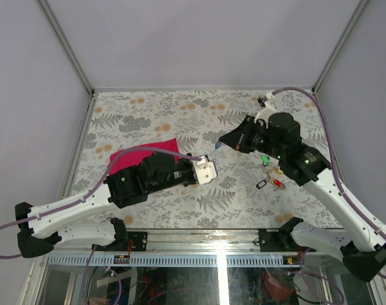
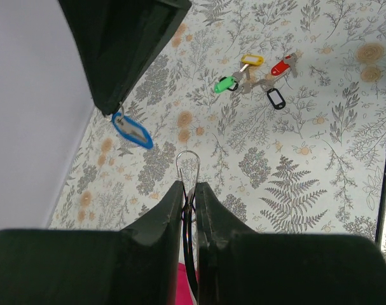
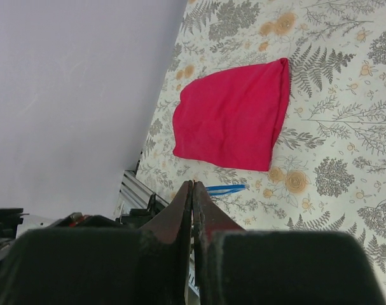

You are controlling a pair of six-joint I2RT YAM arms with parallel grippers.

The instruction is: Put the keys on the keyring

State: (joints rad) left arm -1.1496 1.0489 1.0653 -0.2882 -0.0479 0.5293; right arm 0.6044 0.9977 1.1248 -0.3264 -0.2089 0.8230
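At the bottom centre of the left wrist view, the left gripper (image 2: 189,185) is pinching the keyring (image 2: 188,166). Its jaws are standing almost together, with the thin silvery loop sticking out just past the fingertips, above the floral table (image 2: 307,190). Farther up, at the upper left of that frame, the right gripper (image 2: 113,109) is clamping tight on the blue key (image 2: 132,130). The key is dangling from its tip, near the loop but apart from it. Farther still, at the upper right, the green key (image 2: 226,84), yellow key (image 2: 251,60), red key (image 2: 282,67) and black key (image 2: 276,98) are lying close together on the table. In the right wrist view the magenta cloth (image 3: 234,117) is lying flat beyond the closed fingertips, in the upper middle of the frame.
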